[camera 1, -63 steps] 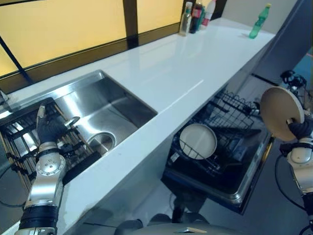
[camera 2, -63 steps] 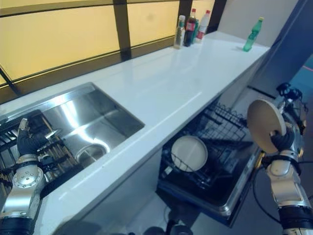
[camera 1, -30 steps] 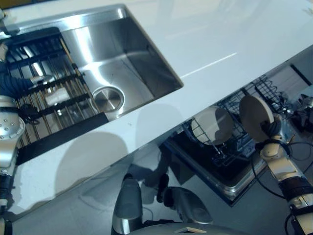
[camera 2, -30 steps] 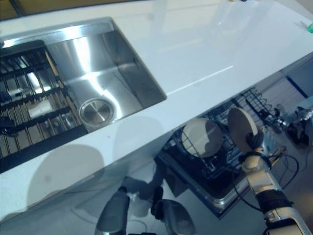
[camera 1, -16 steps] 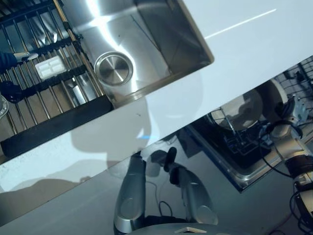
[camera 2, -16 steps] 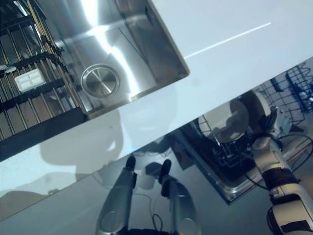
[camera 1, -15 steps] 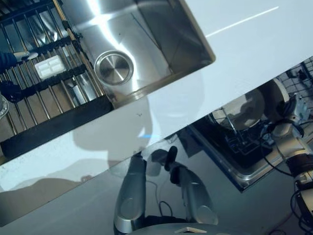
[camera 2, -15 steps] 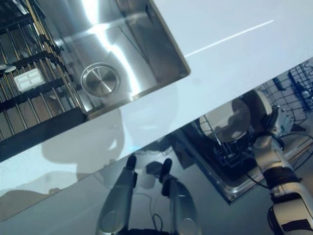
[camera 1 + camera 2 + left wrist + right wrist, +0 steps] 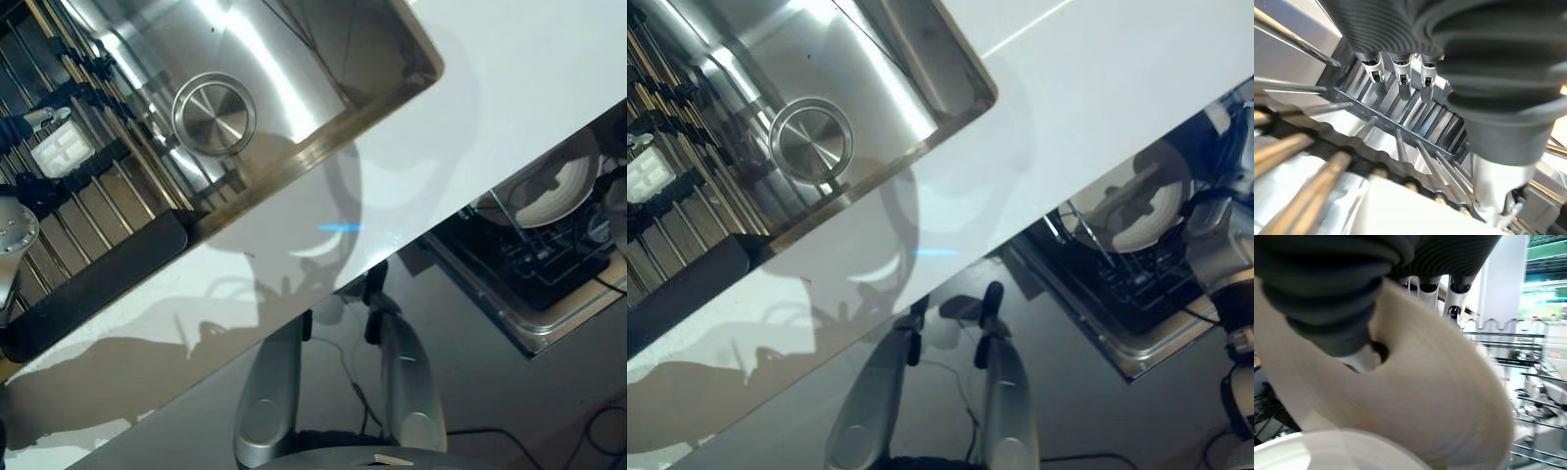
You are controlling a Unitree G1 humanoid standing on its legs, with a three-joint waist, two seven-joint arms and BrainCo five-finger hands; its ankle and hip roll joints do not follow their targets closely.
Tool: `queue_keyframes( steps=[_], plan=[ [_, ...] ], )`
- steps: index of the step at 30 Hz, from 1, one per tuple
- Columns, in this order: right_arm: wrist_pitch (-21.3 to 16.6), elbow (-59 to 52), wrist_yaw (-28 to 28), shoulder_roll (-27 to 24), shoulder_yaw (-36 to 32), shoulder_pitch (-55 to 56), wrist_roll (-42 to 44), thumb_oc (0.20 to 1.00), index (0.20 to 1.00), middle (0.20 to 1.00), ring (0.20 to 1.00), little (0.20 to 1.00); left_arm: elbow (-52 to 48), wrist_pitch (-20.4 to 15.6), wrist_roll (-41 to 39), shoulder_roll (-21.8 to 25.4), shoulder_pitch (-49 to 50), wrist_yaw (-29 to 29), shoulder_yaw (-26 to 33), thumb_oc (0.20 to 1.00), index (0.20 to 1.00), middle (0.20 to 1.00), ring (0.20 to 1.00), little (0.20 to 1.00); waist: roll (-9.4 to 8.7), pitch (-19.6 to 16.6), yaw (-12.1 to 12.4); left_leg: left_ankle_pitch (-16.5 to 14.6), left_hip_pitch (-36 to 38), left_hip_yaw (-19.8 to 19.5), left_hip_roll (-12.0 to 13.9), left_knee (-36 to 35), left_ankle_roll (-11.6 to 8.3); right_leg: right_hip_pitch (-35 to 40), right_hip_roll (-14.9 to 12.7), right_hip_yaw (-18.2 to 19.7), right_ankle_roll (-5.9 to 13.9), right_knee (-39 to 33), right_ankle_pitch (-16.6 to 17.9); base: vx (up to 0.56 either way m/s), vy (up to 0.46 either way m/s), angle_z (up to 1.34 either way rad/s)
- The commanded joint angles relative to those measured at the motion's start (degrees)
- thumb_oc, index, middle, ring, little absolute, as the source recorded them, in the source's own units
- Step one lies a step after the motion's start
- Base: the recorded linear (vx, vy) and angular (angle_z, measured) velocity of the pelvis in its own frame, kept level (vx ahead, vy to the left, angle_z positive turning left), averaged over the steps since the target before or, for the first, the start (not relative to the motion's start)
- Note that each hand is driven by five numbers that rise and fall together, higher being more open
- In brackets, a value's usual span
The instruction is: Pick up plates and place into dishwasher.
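A cream plate [image 9: 1449, 396] is pinched in my right hand [image 9: 1429, 286], thumb on its face and fingers behind its rim. It hangs low inside the dishwasher's black wire rack [image 9: 1136, 279], close beside a second white plate [image 9: 1327, 450] standing there. From the head, the plates [image 9: 554, 191] show as pale discs under the counter's edge, and I cannot tell the two apart. My left hand [image 9: 1396, 68] rests with straight fingers over the metal bars of the sink's drying rack [image 9: 108, 211], holding nothing.
The steel sink [image 9: 294, 59] with its round drain [image 9: 214, 113] lies at the upper left, set in the white counter [image 9: 1087, 88]. A small white block [image 9: 61, 152] sits on the drying rack. The open dishwasher door [image 9: 549, 328] juts out over the grey floor.
The head camera has tipped down and turned. My right hand has lowered the plate from in front of the dishwasher into its rack, beside the standing plate. The left hand stayed at the sink rack.
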Motion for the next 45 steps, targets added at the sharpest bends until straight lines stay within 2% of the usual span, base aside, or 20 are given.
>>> queue_keyframes(
  steps=[1, 7, 10, 16, 21, 22, 23, 28, 34, 45],
  plan=[
    [3.7, 8.7, -0.2, -9.3, 4.3, -11.7, -4.0, 0.2, 0.2, 0.2, 0.2, 0.2, -1.4, -2.2, -1.0, -12.0, 0.7, 4.0, -2.9, 1.0, 1.0, 1.0, 1.0, 1.0, 3.93, 0.0, -1.3, -2.7, -3.1, -1.4, 0.9, 0.9, -0.85, -2.0, 2.0, -2.6, 2.09, -3.1, 0.4, -0.02, 0.1, -0.04],
    [3.4, 11.7, 2.4, -7.3, 9.6, -18.0, -4.7, 0.2, 0.2, 0.2, 0.2, 0.2, -2.3, -2.4, 0.6, -17.0, 1.2, 7.6, -5.1, 1.0, 1.0, 1.0, 1.0, 1.0, 7.83, 0.0, -1.4, -0.9, -7.4, -0.5, 0.5, 1.4, -1.64, -7.4, 0.8, -1.5, 1.34, -1.3, -0.2, 0.0, 0.102, -0.04],
    [3.5, 13.1, 3.0, -6.4, 11.0, -19.9, -5.0, 0.2, 0.2, 0.2, 0.2, 0.2, -3.2, -1.0, 0.7, -18.3, 0.9, 9.0, -6.0, 1.0, 1.0, 1.0, 1.0, 1.0, 9.32, 0.0, -1.3, -0.1, -9.2, 0.0, 0.4, 1.6, -1.91, -9.6, 0.5, -1.0, 1.02, -0.2, -0.6, 0.02, 0.067, -0.13],
    [4.1, 15.7, 4.4, -4.9, 13.3, -23.1, -6.0, 0.2, 0.2, 0.2, 0.2, 0.2, -3.6, -0.4, 0.1, -19.8, 0.6, 9.9, -7.1, 1.0, 1.0, 1.0, 1.0, 1.0, 11.26, 0.0, -0.9, 1.1, -12.5, 0.5, 0.6, 2.8, -2.09, -14.0, -0.2, 0.2, 0.74, 2.5, -1.2, 0.01, 0.038, 0.02],
    [4.7, 15.9, 5.4, -3.8, 13.9, -23.6, -6.9, 0.2, 0.2, 0.2, 0.2, 0.2, -4.4, 0.1, -0.3, -20.1, 0.6, 9.8, -7.1, 1.0, 1.0, 1.0, 1.0, 1.0, 11.77, 0.0, -0.9, 0.9, -14.1, 0.7, 0.8, 4.3, -2.01, -15.8, 0.0, 0.9, 0.43, 3.9, -1.6, 0.01, 0.009, 0.01],
    [4.6, 16.3, 5.5, -3.6, 14.0, -23.9, -7.0, 0.504, 0.504, 0.504, 0.504, 0.504, -4.5, 0.0, -0.3, -20.1, 0.6, 9.7, -7.1, 1.0, 1.0, 1.0, 1.0, 1.0, 11.8, 0.0, -0.8, 0.9, -14.3, 0.7, 0.9, 4.5, -2.0, -16.0, 0.0, 1.0, 0.36, 4.1, -1.6, 0.0, 0.0, 0.0],
    [4.2, 17.3, 5.4, -3.3, 14.2, -24.2, -7.0, 1.0, 1.0, 1.0, 1.0, 1.0, -4.4, -0.2, -0.3, -20.1, 0.6, 9.5, -7.1, 1.0, 1.0, 1.0, 1.0, 1.0, 11.86, 0.0, -0.7, 0.9, -14.4, 0.8, 1.0, 4.7, -2.0, -16.1, 0.1, 1.1, 0.31, 4.3, -1.7, 0.0, 0.0, 0.0],
    [2.5, 19.7, 3.6, -3.4, 14.0, -25.0, -6.5, 1.0, 1.0, 1.0, 1.0, 1.0, -4.5, -0.3, -1.6, -19.4, 0.4, 8.8, -6.9, 1.0, 1.0, 1.0, 1.0, 1.0, 11.64, 0.0, -0.7, 1.0, -14.4, 0.9, 1.3, 5.2, -2.02, -15.8, 0.2, 1.0, 0.18, 4.6, -1.7, 0.0, 0.0, 0.0],
    [3.0, 18.0, 4.3, -4.5, 12.9, -23.6, -7.0, 1.0, 1.0, 1.0, 1.0, 1.0, -4.6, -0.6, -2.8, -18.5, 1.4, 8.2, -5.5, 1.0, 1.0, 1.0, 1.0, 1.0, 10.78, 0.0, -0.8, 0.8, -12.9, 1.0, 1.6, 5.3, -1.99, -14.3, 0.5, 0.8, -0.04, 4.9, -1.7, -0.01, 0.038, 0.0],
    [1.3, 19.8, 4.0, -4.6, 9.5, -19.0, -7.7, 1.0, 1.0, 1.0, 1.0, 1.0, -3.7, -2.0, -4.5, -18.6, 3.6, 6.1, -3.4, 1.0, 1.0, 1.0, 1.0, 1.0, 9.16, 0.0, -0.5, 0.4, -6.4, 1.6, 1.8, 3.9, -2.14, -6.8, 0.6, -0.4, -0.43, 3.2, -1.9, -0.03, 0.065, -0.01]
  ],
)
